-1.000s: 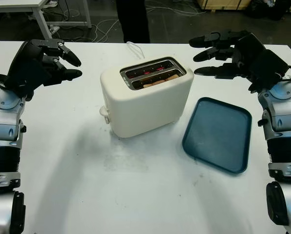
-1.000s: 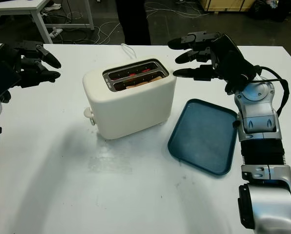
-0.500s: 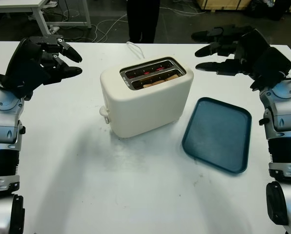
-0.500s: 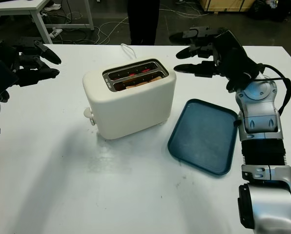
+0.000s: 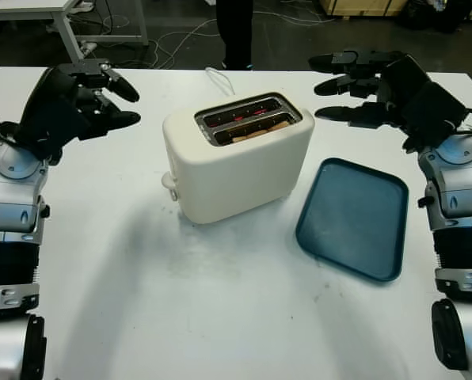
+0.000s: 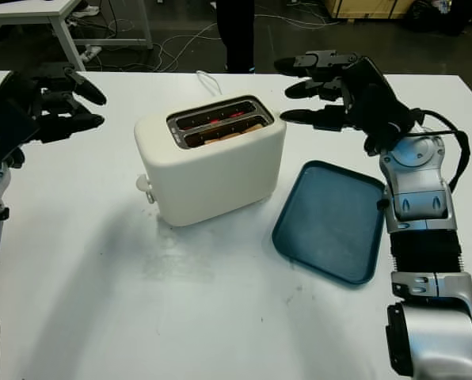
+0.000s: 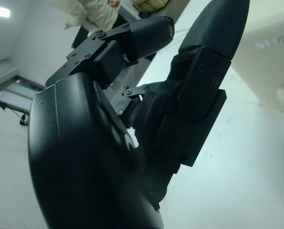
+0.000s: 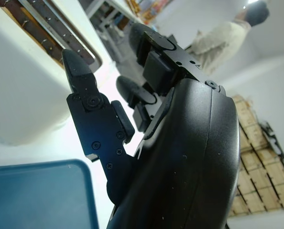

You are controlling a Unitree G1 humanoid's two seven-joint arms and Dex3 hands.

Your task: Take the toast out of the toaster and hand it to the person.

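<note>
A cream toaster (image 5: 236, 162) stands mid-table with its slots facing up. A slice of toast (image 5: 256, 132) sits low in the nearer slot, and the far slot glows red. My left hand (image 5: 119, 99) is open, raised above the table to the left of the toaster and apart from it. On the other side my right hand (image 5: 331, 87) is open too, held beside the toaster's far right corner without touching it. A person (image 5: 236, 32) in dark trousers stands at the table's far edge, behind the toaster.
A dark blue tray (image 5: 353, 218) lies flat to the right of the toaster, beside my right forearm. The toaster's white cord (image 5: 218, 79) runs off the far edge. A white workbench (image 5: 62, 16) and floor cables are behind the table.
The person has stepped to the right along the far edge. My left hand has drifted a little toward the toaster. My right hand has barely shifted.
</note>
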